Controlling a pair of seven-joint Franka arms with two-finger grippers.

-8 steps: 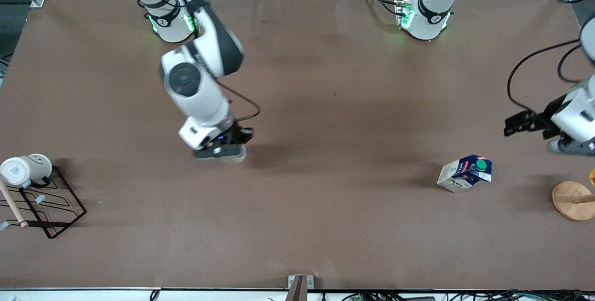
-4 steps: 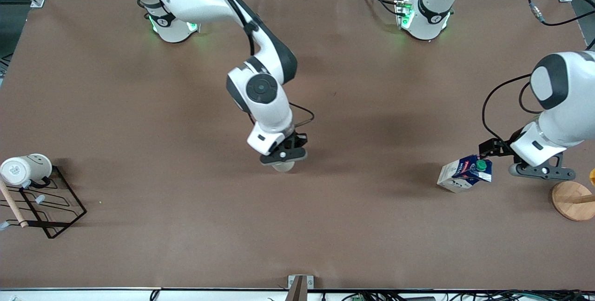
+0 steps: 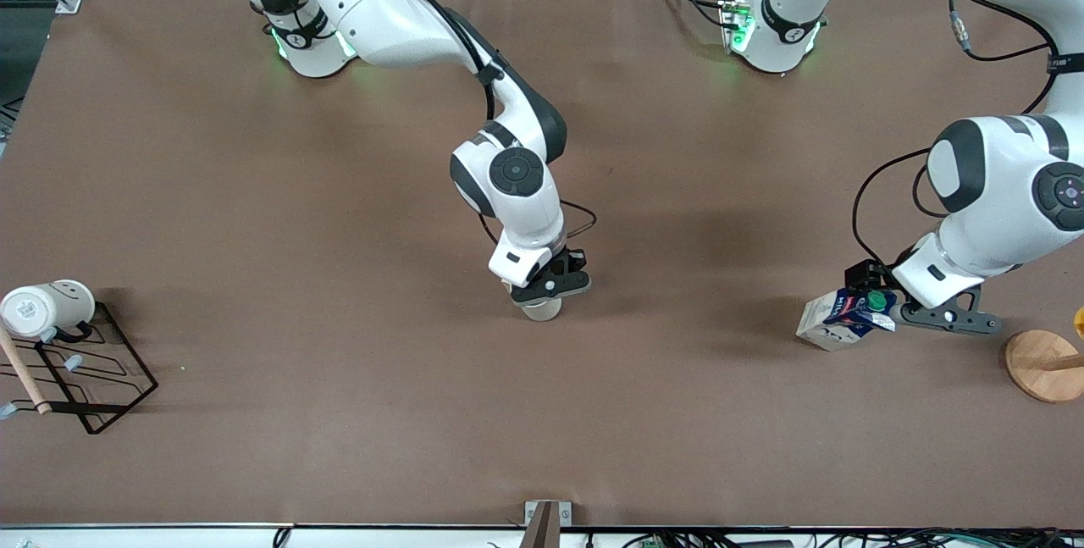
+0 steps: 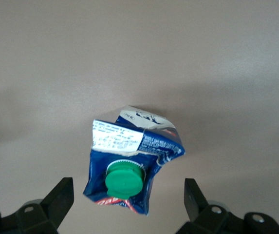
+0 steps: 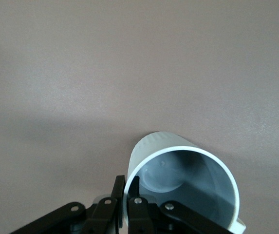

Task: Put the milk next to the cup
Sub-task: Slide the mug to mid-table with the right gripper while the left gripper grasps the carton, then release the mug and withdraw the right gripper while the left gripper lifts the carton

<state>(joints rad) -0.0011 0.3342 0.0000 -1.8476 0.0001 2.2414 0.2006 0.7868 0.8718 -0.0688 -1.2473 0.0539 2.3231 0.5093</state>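
Observation:
The milk, a white and dark blue carton with a green cap, stands on the table near the left arm's end. My left gripper hangs just above it, open. In the left wrist view its two fingers stand on either side of the milk, apart from it; the left gripper holds nothing. My right gripper is shut on the rim of the beige-grey cup, low over mid-table. In the right wrist view the right gripper pinches the wall of the cup, one finger inside.
A white smiley mug lies on a black wire rack at the right arm's end, with a wooden stick beside it. A round wooden base stands at the left arm's end, close to the milk.
My right arm has carried the cup toward the left arm's end, to mid-table. My left arm has come down over the milk.

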